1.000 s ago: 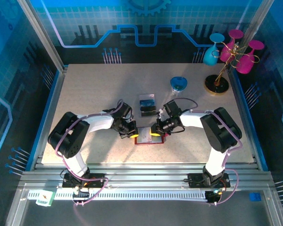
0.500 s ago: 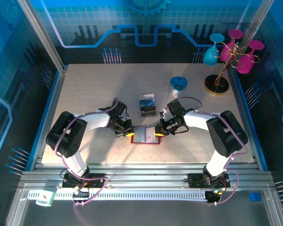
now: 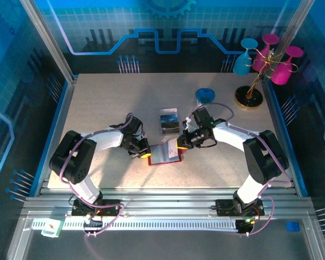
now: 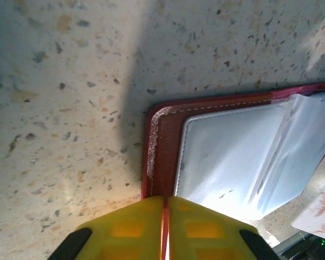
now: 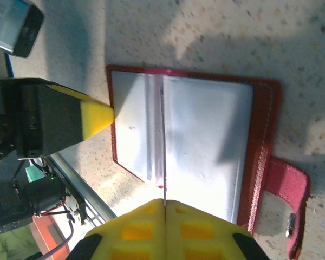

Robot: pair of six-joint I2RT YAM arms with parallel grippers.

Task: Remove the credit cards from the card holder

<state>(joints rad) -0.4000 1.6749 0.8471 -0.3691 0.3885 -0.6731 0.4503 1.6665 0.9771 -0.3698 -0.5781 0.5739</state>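
The red card holder (image 3: 161, 154) lies open on the table between both arms, its grey see-through pockets (image 5: 206, 135) facing up. My left gripper (image 3: 147, 154) is shut on the holder's red left edge (image 4: 162, 141), with the edge pinched between its yellow fingertips (image 4: 124, 227). From the right, my right gripper (image 3: 181, 144) is shut on a thin pale pink card (image 5: 163, 162), seen edge-on over the holder's middle. The same card shows beside the pockets (image 4: 317, 208). Just beyond the holder, a small stack of blue-and-dark credit cards (image 3: 169, 120) lies on the table.
A blue cup (image 3: 205, 96) stands behind the right gripper. At the far right corner is a gold stand (image 3: 250, 92) hung with pink and cyan glasses. The speckled table (image 3: 97, 108) has free room to the left and at the back.
The right gripper has drawn back a little toward the far right with the pale card, and its arm has swung outward. The card holder has turned slightly. The left gripper has barely moved.
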